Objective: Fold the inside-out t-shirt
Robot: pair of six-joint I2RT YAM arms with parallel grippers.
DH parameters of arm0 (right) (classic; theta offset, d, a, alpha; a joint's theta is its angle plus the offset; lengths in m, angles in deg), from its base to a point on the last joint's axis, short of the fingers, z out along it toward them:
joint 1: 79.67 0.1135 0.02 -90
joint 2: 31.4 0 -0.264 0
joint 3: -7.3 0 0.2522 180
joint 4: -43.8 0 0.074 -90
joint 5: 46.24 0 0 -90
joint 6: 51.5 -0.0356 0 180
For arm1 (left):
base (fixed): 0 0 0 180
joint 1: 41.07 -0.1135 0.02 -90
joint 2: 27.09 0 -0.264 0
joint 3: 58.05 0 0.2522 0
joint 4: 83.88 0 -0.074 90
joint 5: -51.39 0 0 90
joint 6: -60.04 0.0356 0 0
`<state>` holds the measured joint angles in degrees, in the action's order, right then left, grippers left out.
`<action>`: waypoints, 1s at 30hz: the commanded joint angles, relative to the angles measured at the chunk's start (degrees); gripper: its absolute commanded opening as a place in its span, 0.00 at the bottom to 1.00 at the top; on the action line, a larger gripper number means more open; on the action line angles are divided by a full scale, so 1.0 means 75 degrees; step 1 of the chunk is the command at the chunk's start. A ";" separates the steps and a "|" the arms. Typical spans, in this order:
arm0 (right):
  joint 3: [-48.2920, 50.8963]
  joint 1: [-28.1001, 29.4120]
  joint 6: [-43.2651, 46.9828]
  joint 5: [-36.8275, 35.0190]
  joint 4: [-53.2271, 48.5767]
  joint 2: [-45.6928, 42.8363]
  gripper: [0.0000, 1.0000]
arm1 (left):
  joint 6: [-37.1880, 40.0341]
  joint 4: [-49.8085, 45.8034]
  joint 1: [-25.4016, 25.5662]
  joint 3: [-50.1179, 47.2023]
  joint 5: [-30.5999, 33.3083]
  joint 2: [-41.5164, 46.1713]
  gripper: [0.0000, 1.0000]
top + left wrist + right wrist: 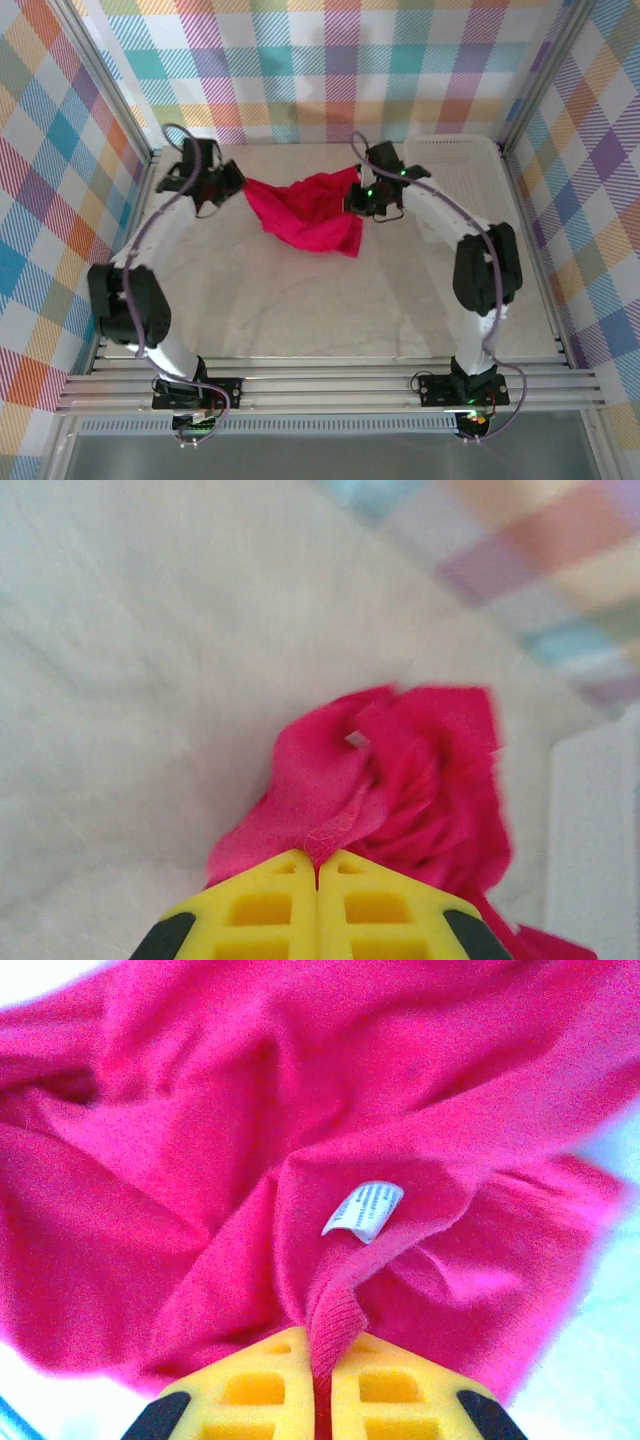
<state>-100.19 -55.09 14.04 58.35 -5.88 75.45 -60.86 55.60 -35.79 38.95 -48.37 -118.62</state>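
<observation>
T-shirt (310,215): bunched, upper centre of top view.
Left gripper (318,865): closed on cloth edge.
Right gripper (322,1360): pinching ribbed band below white tag (364,1210).

Print on tag (364,1210) blurred, unreadable. Right wrist view: t-shirt (250,1110) runs past left, top and right edges. Left wrist view: plaid wall (540,570) out of focus; white basket (600,830) cut by right edge. Fingers of left claw (318,860) and right claw (322,1338) cropped at bottom edge.

arms (445,215): white links, black joints | cables (496,320): purple-grey | jaws: yellow, black at outer sides
</observation>
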 commanded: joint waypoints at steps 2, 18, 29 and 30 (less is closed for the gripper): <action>-0.1081 -0.0271 0.0225 -0.0524 -0.0781 -0.1957 0.00 | -0.0004 -0.1534 -0.0364 0.1219 0.1228 0.1523 0.00; -0.2725 -0.0265 0.0147 -0.0598 -0.0975 -0.3414 0.00 | -0.0393 -0.1590 -0.0330 0.2176 -0.0378 0.2699 0.00; -0.3001 -0.0701 -0.0045 -0.1356 -0.0686 0.0853 0.00 | 0.0855 -0.1776 -0.0201 0.1746 0.0180 -0.1153 0.07; -0.3517 -0.0783 -0.0162 -0.1371 -0.0936 0.1444 0.00 | 0.0955 -0.1984 -0.0200 0.2089 0.0209 -0.1711 0.14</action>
<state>-121.39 -58.85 14.95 50.63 -10.21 77.72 -58.21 44.21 -37.72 50.69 -48.64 -124.36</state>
